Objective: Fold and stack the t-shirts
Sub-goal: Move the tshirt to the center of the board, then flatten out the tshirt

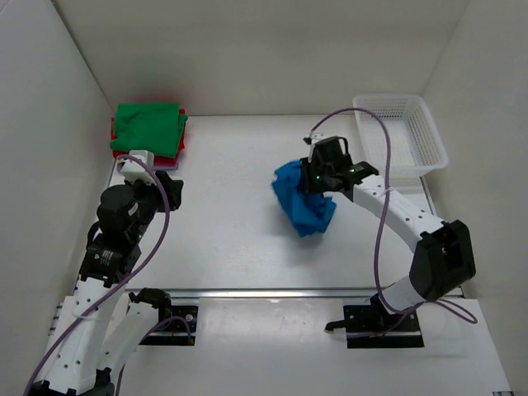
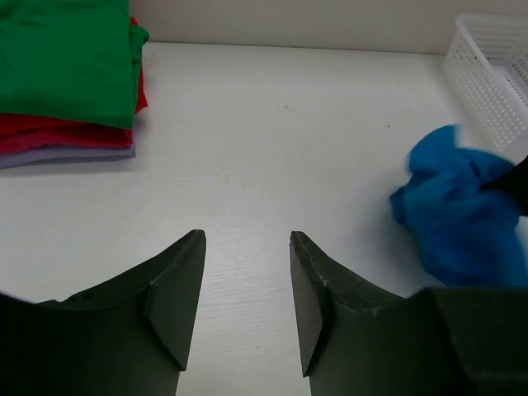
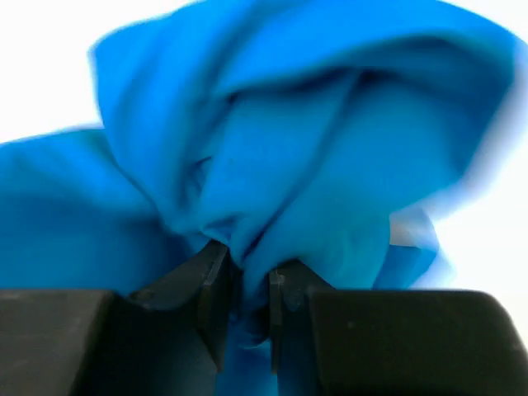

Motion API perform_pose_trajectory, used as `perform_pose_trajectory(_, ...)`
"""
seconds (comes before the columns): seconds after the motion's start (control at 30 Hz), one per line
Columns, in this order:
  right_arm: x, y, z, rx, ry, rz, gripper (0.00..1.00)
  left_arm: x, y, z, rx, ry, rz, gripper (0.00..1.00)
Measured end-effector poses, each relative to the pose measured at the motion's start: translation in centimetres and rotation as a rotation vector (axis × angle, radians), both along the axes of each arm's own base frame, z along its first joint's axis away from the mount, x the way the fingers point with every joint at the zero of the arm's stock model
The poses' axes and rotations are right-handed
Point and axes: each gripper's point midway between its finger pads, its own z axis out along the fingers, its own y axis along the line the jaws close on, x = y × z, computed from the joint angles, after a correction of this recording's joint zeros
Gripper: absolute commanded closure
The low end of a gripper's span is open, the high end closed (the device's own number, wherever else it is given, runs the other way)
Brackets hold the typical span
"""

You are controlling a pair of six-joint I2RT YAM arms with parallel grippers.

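Observation:
A crumpled bright blue t-shirt hangs bunched near the table's middle; it also shows in the left wrist view and fills the right wrist view. My right gripper is shut on a fold of it. A stack of folded t-shirts sits at the back left: green on top, red under it, pale lavender at the bottom. My left gripper is open and empty, high over bare table in front of that stack.
A white mesh basket stands at the back right, also in the left wrist view. White walls enclose the table on three sides. A metal rail runs across the near edge by the arm bases.

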Motion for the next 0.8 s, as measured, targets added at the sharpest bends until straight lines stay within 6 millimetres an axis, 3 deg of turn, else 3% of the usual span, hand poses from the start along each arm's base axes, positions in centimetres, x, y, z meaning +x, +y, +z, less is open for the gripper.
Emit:
perform_pose_trajectory(0.03, -0.9, 0.6, -1.9, -0.019, 0.054, 0.018, 0.69, -0.1, -0.2, -0.1, -0.003, 0.002, -0.010, 0.42)
perform_pose_trajectory(0.07, -1.9, 1.2, -3.0, -0.031, 0.086, 0.033, 0.51, -0.1, -0.3, -0.4, -0.006, 0.008, -0.018, 0.42)
perform_pose_trajectory(0.1, -2.3, 1.5, -3.3, -0.030, 0.095, 0.038, 0.36, -0.1, -0.7, -0.8, -0.011, 0.014, -0.034, 0.41)
perform_pose_trajectory(0.17, -2.8, 1.8, -2.3, -0.010, 0.070, 0.051, 0.19, 0.1, -1.6, -2.4, -0.019, 0.046, -0.080, 0.42)
perform_pose_trajectory(0.3, -2.1, 0.8, 0.1, 0.037, 0.003, 0.021, 0.16, 0.8, -4.7, -8.0, -0.065, 0.190, -0.192, 0.44)
perform_pose_trajectory(0.43, -1.5, -1.1, -0.8, 0.023, 0.001, -0.030, 0.14, -0.5, -10.8, -15.8, -0.069, 0.430, -0.387, 0.39)
perform_pose_trajectory(0.63, -1.0, -3.8, -3.7, -0.041, 0.066, -0.087, 0.13, -4.4, -17.4, -21.4, -0.015, 0.653, -0.590, 0.33)
perform_pose_trajectory(0.8, -0.3, -5.2, -4.2, -0.051, 0.078, -0.119, 0.14, -7.5, -20.6, -24.7, -0.041, 0.745, -0.638, 0.25)
